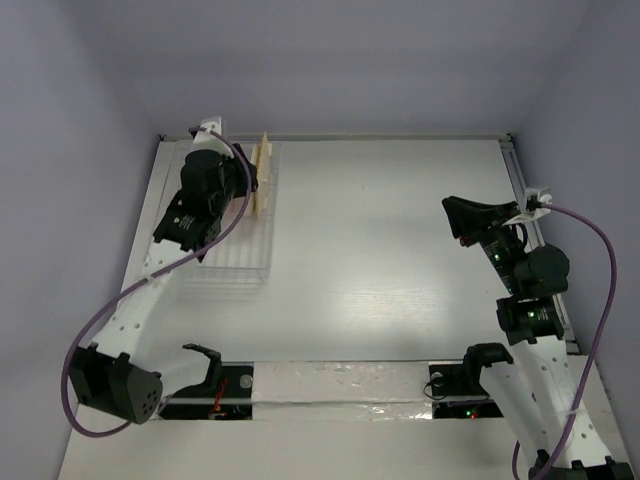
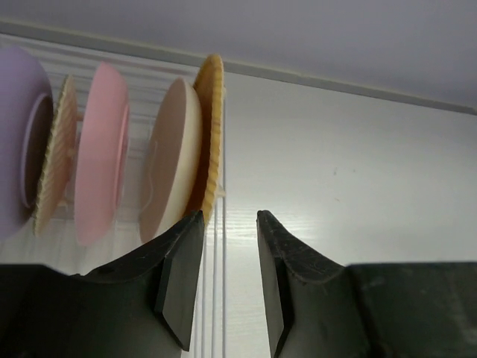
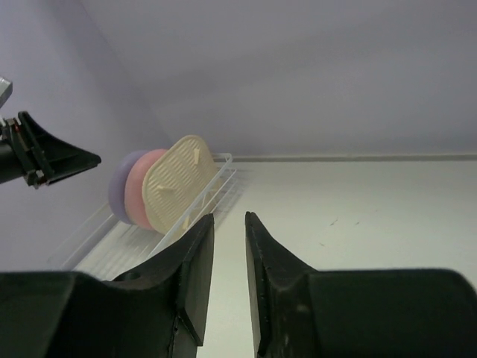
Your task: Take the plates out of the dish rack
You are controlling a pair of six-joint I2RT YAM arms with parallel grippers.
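top: high behind near edge, looking down on table [image 1: 400,250] | left wrist: close on plates [image 2: 100,149] | right wrist: far, facing same plates across table

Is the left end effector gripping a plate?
No, the left end effector is empty, its jaws apart short of the upright plates.

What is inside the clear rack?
Five plates stand on edge in the dish rack: purple plate, ridged tan plate, pink plate, cream plate, orange plate. The left gripper covers at most the bottom edges of the cream and orange plates; rack wires can be seen between the others.
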